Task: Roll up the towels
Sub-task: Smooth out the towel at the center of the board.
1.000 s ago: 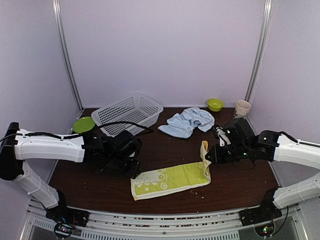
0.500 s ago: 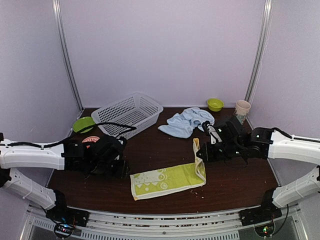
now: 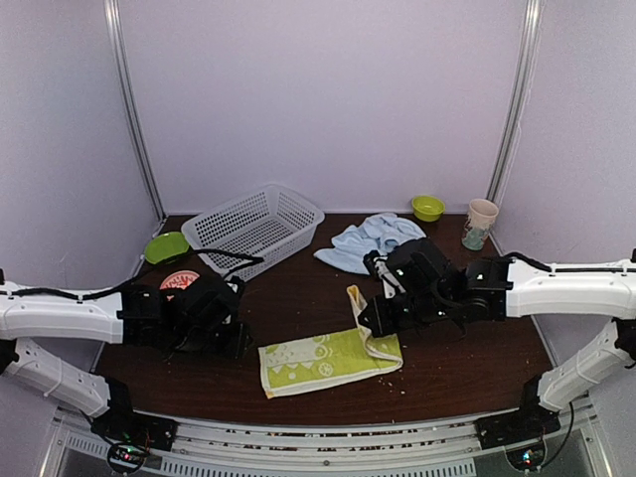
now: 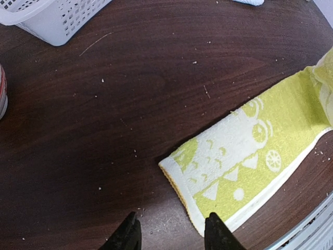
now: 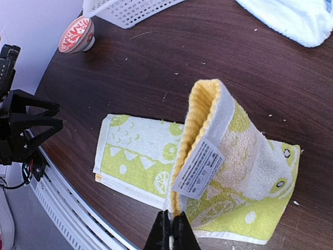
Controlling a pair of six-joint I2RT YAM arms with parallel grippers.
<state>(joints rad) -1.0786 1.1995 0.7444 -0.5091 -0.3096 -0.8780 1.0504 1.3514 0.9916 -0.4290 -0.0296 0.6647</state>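
Note:
The lime-green lemon-print towel [image 3: 318,361] lies flat along the table's front. Its right end is lifted and folded back over itself. My right gripper [image 3: 370,320] is shut on that lifted end; in the right wrist view the towel [image 5: 223,151] stands up from the closed gripper [image 5: 173,232], with its white label showing. My left gripper [image 3: 237,343] is open and empty, just left of the towel's left end; in the left wrist view the gripper [image 4: 171,235] hovers near the corner of the towel [image 4: 244,161]. The pale blue towel [image 3: 373,241] lies crumpled at the back, also visible in the right wrist view [image 5: 291,18].
A white mesh basket [image 3: 253,227] stands at the back left, with a green plate [image 3: 166,246] and a red-patterned bowl [image 3: 179,281] beside it. A green bowl [image 3: 428,207] and a cup [image 3: 482,214] stand at the back right. Crumbs dot the table.
My right gripper has moved left with the towel's right end, folding it further over the flat part. My left arm drew back to the left, off the towel's left end.

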